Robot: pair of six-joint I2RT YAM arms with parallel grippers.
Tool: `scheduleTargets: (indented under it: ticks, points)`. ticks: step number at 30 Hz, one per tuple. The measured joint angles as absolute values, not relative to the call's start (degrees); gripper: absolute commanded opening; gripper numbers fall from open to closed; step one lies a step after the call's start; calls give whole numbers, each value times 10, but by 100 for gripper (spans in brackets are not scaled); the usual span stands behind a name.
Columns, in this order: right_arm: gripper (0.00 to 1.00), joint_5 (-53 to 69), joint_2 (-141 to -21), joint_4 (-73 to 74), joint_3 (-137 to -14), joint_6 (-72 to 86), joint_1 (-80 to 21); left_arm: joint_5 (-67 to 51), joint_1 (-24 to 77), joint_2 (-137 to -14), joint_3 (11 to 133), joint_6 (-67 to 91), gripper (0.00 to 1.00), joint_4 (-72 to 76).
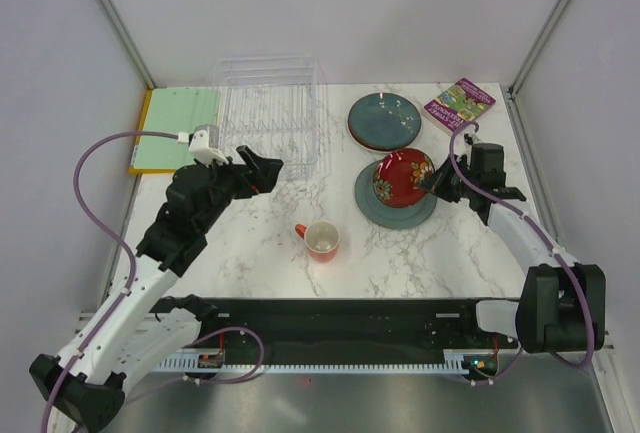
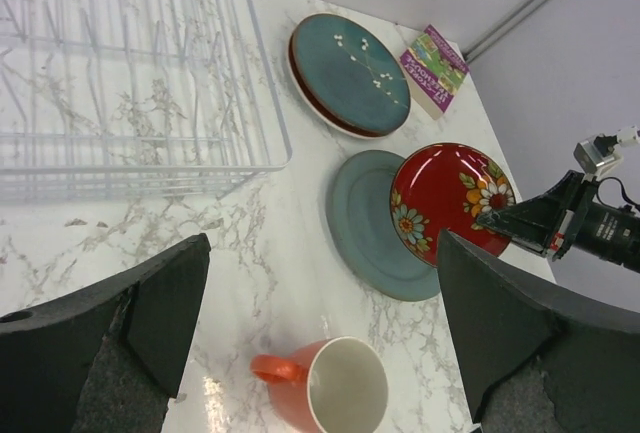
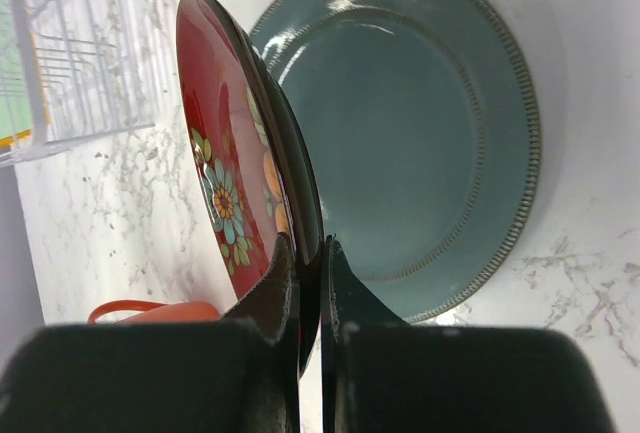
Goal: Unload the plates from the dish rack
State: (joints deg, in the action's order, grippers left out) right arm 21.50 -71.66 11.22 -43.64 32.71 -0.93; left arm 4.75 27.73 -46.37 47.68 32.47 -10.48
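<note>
So the right gripper [image 1: 432,185] has its jaws pinched on the small red plate [image 1: 403,177] at its rim. It's tilted over the grey-teal plate [image 1: 384,210] by the worktop [image 1: 250,263] right edge. The left gripper [image 1: 268,170] has its jaws apart.

You see an orange-red mug [image 1: 322,241] standing upright near the centre of the marble table [image 1: 400,263], a flat green board [image 1: 178,125] at upper left, and a purple booklet [image 1: 460,105] at upper right.

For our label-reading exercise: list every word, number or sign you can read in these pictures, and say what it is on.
On the purple and green booklet: cover lettering, too small and blurred to read.
On the red floral plate: painted flowers only, no writing.
Nothing else shows text.
</note>
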Motion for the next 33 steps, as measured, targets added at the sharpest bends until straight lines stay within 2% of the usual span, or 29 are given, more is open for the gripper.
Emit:
scheduleTargets:
  ticks: [16,18,19,23,30,33]
  points:
    - [0,239,-840,60,-411,318,-2,87,277,-411,414,311,100,-150]
    - [5,247,-850,46,-411,321,-2,89,277,-410,414,311,100,-150]
    - [13,251,-856,39,-411,323,-2,89,277,-409,414,311,100,-150]
    - [13,266,-879,11,-411,332,-1,89,277,-409,412,311,100,-151]
    - [35,266,-899,4,-412,341,1,89,277,-407,399,311,100,-158]
    - [37,238,-902,22,-412,338,-2,89,277,-403,393,311,100,-166]
